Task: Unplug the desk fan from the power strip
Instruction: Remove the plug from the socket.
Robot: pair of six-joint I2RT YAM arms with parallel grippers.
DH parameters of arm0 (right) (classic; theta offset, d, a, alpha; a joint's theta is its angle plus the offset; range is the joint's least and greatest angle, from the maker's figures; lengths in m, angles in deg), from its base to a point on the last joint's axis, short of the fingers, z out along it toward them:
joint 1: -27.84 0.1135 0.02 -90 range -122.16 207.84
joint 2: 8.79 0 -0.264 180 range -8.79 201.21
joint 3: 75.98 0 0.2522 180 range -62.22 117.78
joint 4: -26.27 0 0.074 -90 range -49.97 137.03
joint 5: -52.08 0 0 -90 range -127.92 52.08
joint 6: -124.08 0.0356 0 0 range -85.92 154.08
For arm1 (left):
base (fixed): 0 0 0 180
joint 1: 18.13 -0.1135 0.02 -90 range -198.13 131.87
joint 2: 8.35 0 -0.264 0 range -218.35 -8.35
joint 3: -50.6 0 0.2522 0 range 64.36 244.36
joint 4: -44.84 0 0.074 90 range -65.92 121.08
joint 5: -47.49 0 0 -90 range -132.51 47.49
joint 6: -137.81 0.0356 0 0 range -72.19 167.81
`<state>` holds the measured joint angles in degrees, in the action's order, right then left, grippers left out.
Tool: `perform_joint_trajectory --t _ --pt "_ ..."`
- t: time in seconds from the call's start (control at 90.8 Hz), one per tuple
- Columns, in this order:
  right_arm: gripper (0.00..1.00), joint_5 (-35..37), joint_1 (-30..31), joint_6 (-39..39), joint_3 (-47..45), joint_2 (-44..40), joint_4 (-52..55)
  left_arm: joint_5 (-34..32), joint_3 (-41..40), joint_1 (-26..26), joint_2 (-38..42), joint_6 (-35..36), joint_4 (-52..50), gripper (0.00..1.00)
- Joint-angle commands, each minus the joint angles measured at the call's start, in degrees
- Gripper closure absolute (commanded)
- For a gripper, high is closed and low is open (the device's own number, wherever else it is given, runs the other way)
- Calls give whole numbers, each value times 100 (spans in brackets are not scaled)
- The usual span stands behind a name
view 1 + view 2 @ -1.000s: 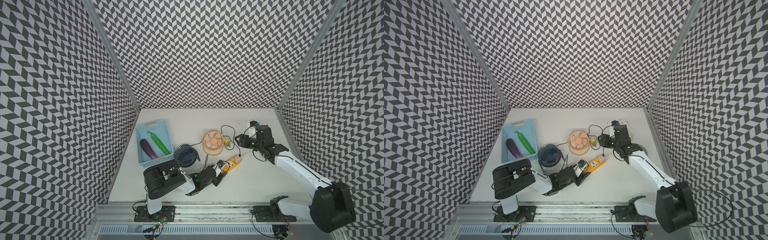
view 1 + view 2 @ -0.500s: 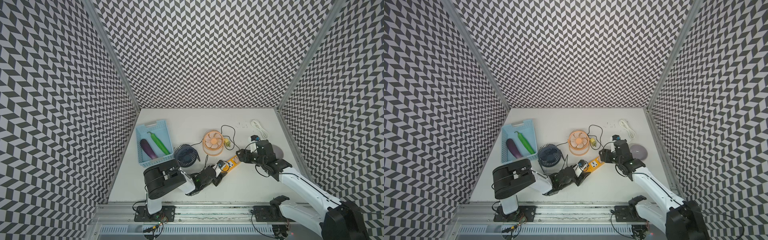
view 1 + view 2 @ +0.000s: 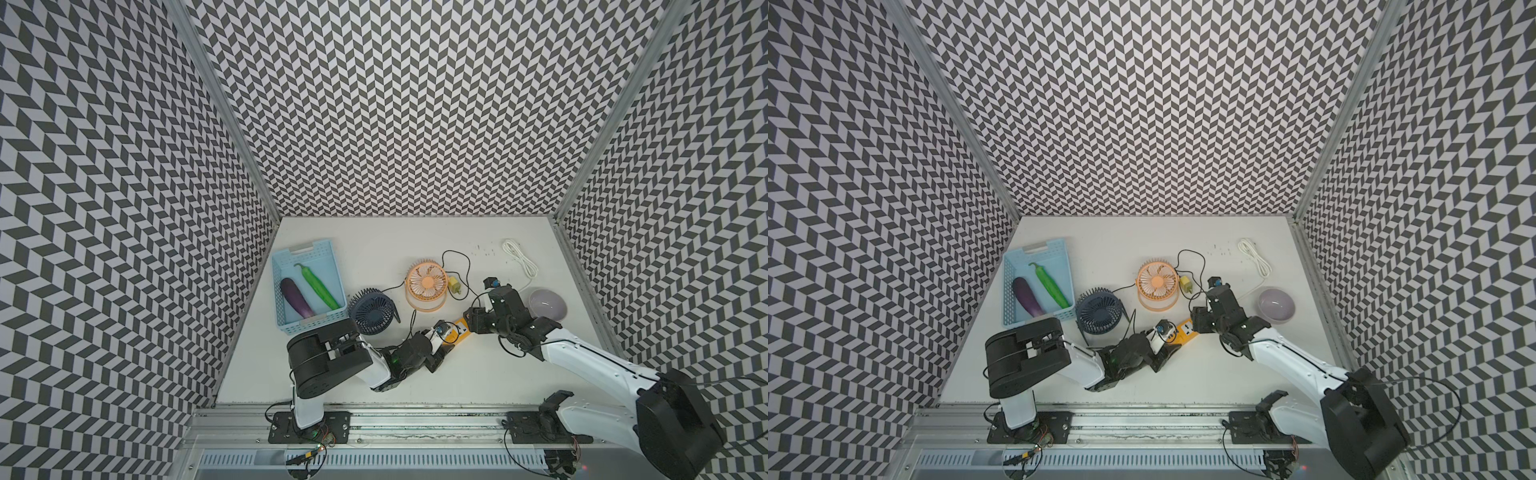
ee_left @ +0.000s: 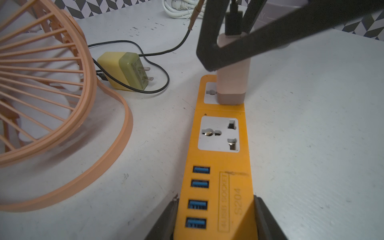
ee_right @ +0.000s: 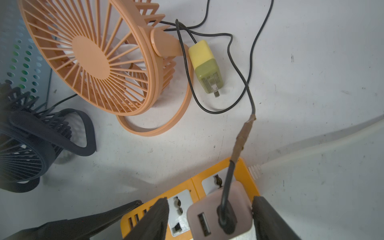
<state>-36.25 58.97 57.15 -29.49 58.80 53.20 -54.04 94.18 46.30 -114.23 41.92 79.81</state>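
Note:
The orange-yellow power strip (image 3: 457,330) (image 3: 1185,331) (image 4: 220,166) (image 5: 193,185) lies flat on the table. My left gripper (image 3: 442,338) (image 4: 216,200) is shut on its USB end. A pink adapter (image 4: 231,83) (image 5: 239,197) stands plugged into the far socket. A black cord, taped partway, leads from it toward the fans. My right gripper (image 3: 471,320) (image 5: 209,207) is open, with one finger on either side of the adapter and a gap on one side. Behind the strip stand an orange desk fan (image 3: 427,282) (image 5: 91,56) and a dark blue one (image 3: 371,309). I cannot tell which fan the cord belongs to.
A yellow-green adapter (image 3: 454,284) (image 4: 124,70) lies unplugged beside the orange fan among loops of black cord. A blue basket (image 3: 307,249) with an eggplant and a green pepper stands at the left. At the right are a lilac bowl (image 3: 547,304) and a coiled white cord (image 3: 519,259).
My right arm came forward from the back right and lowered its open jaws around the pink adapter, which brought the bowl into view. The left gripper and the strip stayed put.

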Motion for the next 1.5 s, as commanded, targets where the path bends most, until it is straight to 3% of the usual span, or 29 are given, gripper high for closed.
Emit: perform_joint_trajectory --t 0.0,0.386,0.694,1.035,1.366,1.487 --pt "34 255 121 -118 87 65 -290 120 -28 53 -170 60 -672 68" --pt "42 457 178 -284 199 217 -244 151 -37 53 -148 72 -681 68" --pt "59 481 206 -170 43 204 -319 185 -34 58 -162 70 -639 68" --pt "68 506 797 81 75 206 -468 220 5 52 -237 46 -643 68" --pt "69 -199 -37 216 -4 50 -603 203 -29 54 -210 49 -649 69" --pt "70 -199 -44 78 -23 -12 -663 211 -29 61 -205 40 -645 69"
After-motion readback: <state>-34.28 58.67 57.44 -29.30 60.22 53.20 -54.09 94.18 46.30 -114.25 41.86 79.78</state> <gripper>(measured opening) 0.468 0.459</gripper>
